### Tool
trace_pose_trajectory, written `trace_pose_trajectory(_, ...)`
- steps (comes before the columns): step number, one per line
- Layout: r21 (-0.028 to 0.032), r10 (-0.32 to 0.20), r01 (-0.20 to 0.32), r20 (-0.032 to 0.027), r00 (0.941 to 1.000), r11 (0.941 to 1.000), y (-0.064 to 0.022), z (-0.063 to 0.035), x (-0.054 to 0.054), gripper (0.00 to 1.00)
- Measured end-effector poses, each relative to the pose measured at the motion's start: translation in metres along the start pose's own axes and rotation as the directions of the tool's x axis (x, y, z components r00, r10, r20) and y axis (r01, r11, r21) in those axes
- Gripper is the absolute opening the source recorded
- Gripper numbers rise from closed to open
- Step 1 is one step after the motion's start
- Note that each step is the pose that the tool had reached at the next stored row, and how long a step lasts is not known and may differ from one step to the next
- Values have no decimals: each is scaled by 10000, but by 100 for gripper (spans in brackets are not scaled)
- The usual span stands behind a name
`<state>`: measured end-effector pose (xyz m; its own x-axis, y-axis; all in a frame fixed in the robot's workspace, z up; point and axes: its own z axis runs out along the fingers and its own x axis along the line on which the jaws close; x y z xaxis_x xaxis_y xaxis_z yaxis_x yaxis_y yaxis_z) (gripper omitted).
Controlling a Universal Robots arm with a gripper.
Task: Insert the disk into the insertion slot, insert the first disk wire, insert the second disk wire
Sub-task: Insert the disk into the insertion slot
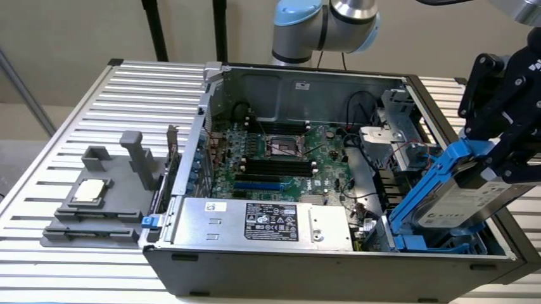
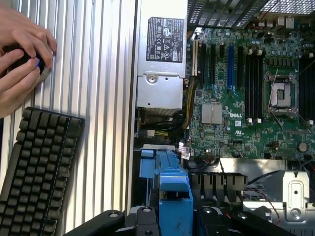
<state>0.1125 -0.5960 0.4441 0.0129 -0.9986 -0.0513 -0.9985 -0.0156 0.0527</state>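
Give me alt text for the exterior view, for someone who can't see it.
A black gripper holds the blue-framed disk tilted, with its lower end at the insertion slot in a corner of an open computer case. Inside are a motherboard and a silver power supply; a grey fixture sits on the slatted table at the exterior view's left.

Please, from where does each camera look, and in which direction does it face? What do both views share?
Exterior view: sits off the arm, above the open computer case, looking down into it; the arm and the tool, gripping the disk, show.
Wrist view: sits on the wrist, looking down past the tool at the motherboard; a person's hands and a keyboard are beside the case.
Shared: the disk's blue carrier, the motherboard, the silver box with the black label.
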Motion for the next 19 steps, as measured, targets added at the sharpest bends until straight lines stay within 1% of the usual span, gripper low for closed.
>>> trace_pose_trajectory(6,0,-10,10,14,10000,10000,-1,17,1,32)
trace_pose_trajectory(14,-1,-29,29,51,10000,10000,-6,33,2,32)
trace_pose_trajectory(16,0,-32,32,72,10000,10000,-9,35,2,32)
trace_pose_trajectory(19,0,-35,35,126,9999,10000,-10,44,3,32)
